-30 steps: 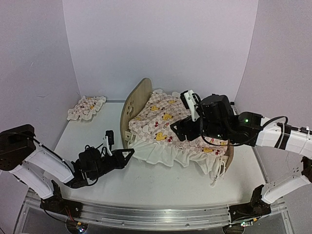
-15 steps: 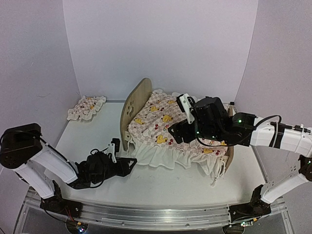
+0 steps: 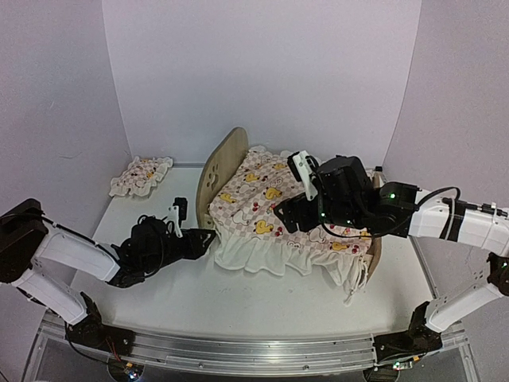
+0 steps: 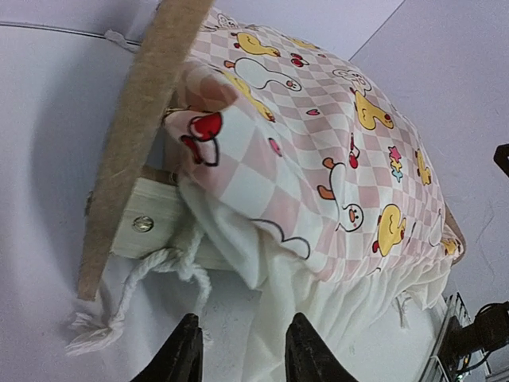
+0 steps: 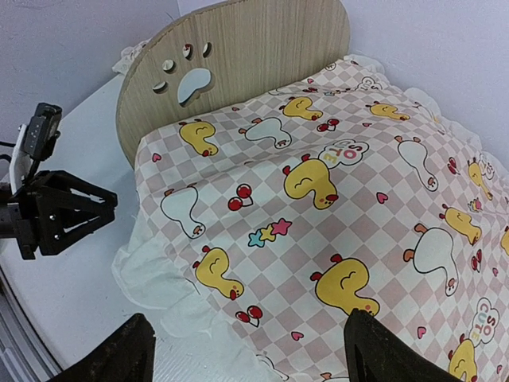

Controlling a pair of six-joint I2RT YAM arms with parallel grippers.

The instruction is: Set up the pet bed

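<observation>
The pet bed [image 3: 220, 169] stands at the middle of the white counter [image 3: 254, 298], draped in a pink checkered duck-print cover [image 3: 266, 199]. The left end effector [image 3: 205, 238] sits low, just beside the bed's headboard corner, fingers parted and gripping nothing. The right end effector [image 5: 250, 350] hovers over the bed, spread wide and empty. A ruffled pillow [image 3: 141, 175] lies left of the bed. Plain pale walls [image 3: 262, 72] rise behind it.

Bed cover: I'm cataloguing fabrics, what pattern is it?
The cover is pink-and-white checked with duck prints; right wrist view shows it best.
</observation>
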